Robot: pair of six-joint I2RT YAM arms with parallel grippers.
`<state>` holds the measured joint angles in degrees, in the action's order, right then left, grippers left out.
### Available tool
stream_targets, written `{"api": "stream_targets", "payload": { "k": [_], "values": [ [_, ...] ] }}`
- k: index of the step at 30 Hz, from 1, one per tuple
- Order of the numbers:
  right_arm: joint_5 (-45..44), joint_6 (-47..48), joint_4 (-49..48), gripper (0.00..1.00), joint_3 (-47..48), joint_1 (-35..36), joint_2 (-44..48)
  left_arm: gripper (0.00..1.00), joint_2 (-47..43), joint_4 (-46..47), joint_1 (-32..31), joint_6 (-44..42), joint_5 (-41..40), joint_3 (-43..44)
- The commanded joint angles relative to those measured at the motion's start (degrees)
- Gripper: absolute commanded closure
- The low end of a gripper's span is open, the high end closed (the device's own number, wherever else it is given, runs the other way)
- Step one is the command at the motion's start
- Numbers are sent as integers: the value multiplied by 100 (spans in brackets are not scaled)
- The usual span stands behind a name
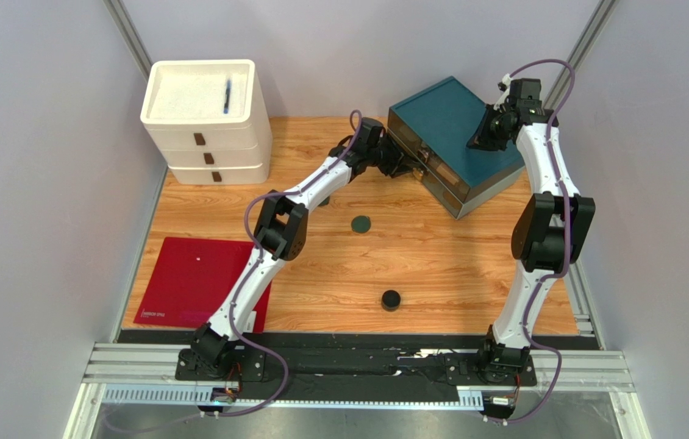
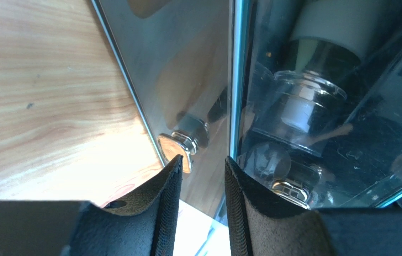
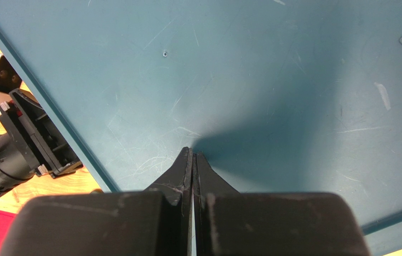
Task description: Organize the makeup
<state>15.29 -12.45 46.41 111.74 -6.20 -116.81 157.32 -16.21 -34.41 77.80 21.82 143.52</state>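
A flat dark-green disc (image 1: 361, 223) and a black round jar (image 1: 391, 299) lie on the wooden table. The teal drawer box (image 1: 453, 137) stands at the back right. My left gripper (image 1: 403, 165) is at its front; in the left wrist view the gripper (image 2: 203, 159) is open a little, its tips beside a chrome drawer knob (image 2: 179, 146). A clear bottle (image 2: 307, 101) shows through the see-through drawer front. My right gripper (image 1: 484, 137) is shut and empty, with its tip (image 3: 193, 152) on the box's top (image 3: 267, 80). Another dark-green disc is partly hidden by my left arm.
A white three-drawer unit (image 1: 206, 137) stands at the back left with a blue pen (image 1: 227, 94) on top. A red mat (image 1: 192, 279) lies at the front left. A second chrome knob (image 2: 291, 189) shows on the drawer front. Grey walls close both sides.
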Motion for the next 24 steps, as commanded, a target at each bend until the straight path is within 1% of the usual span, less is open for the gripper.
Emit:
{"api": "stream_targets", "payload": {
  "k": [1, 6, 17, 24],
  "values": [
    [-465, 137, 826, 100, -329, -92, -368, 60, 62, -602, -135, -116, -126, 378],
    [-474, 129, 825, 100, -329, -92, -368, 60, 159, -954, -189, -256, -99, 387],
    [-457, 137, 825, 100, -373, -92, -342, 57, 177, -911, -259, -72, -363, 387],
    [-457, 146, 817, 100, -408, -110, -298, 61, 203, -867, -250, 182, -565, 334]
  ]
}}
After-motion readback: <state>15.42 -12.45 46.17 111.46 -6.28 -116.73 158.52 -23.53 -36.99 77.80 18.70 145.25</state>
